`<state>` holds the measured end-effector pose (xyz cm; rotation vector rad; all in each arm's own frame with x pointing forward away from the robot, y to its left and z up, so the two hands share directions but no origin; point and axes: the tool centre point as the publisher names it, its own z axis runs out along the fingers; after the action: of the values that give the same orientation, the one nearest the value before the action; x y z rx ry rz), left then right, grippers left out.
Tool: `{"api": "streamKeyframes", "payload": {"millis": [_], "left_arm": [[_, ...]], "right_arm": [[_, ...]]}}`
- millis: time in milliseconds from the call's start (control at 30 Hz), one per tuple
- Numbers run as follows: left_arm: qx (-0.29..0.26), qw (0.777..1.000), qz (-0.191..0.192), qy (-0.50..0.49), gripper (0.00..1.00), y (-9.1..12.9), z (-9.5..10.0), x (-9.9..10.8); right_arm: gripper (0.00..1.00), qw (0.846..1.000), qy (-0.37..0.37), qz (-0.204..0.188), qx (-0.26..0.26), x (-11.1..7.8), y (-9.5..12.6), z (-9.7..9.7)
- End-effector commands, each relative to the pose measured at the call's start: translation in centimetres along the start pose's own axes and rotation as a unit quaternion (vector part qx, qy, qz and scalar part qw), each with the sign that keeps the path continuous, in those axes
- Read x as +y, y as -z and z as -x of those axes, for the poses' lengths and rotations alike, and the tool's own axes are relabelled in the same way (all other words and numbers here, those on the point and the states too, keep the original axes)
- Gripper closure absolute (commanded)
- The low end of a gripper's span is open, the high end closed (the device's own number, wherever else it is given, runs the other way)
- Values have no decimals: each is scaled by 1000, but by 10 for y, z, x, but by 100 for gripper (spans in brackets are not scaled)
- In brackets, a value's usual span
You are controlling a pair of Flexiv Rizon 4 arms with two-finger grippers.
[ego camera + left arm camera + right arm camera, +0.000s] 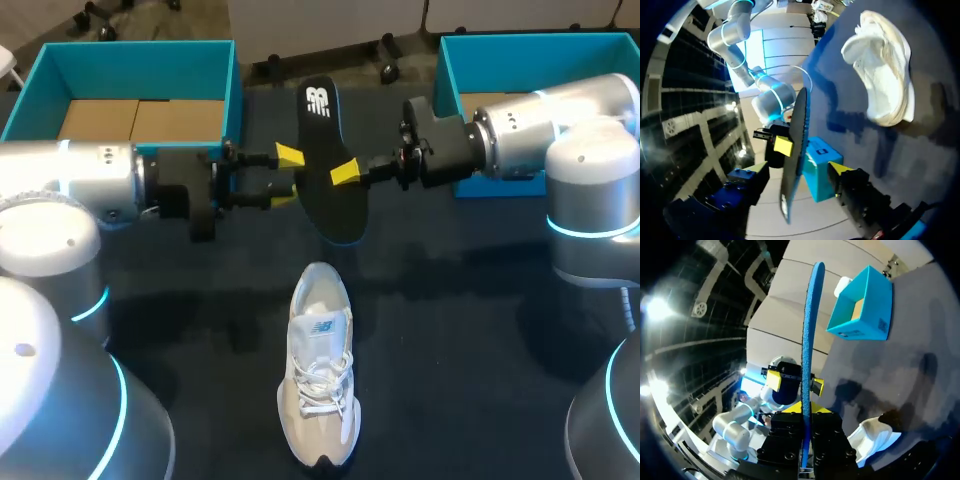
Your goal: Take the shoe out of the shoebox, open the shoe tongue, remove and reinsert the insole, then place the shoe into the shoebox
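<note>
Treat the insole (325, 210), held above the bench at upper centre, as light, thin and floppy: your right fingers (345, 172) are clamped on it, your left fingers (291, 155) stand apart astride it, so grip mid-length, squeezing lightly.

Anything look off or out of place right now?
Nothing damaged or spilled. The insole is out of the shoe, clamped in the right gripper above the table, with the left gripper open around it.
</note>
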<state>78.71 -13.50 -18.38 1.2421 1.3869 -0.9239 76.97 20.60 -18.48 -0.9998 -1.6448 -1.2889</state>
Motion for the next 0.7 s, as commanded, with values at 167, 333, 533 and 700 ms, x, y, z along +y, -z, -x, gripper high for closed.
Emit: {"api": "streamKeyframes", "payload": {"millis": [167, 333, 533, 700], "left_arm": [[300, 946, 119, 35, 0, 53, -19, 3], [300, 946, 119, 35, 0, 53, -19, 3], [300, 946, 119, 35, 0, 53, -19, 3], [325, 934, 127, 74, 0, 49, -21, 0]], "right_arm": [[100, 999, 48, 8, 12, -6, 7, -2], [100, 999, 48, 8, 12, -6, 7, -2], [100, 999, 48, 8, 12, -6, 7, -2], [100, 999, 44, 12, -1, -4, 9, 2]]}}
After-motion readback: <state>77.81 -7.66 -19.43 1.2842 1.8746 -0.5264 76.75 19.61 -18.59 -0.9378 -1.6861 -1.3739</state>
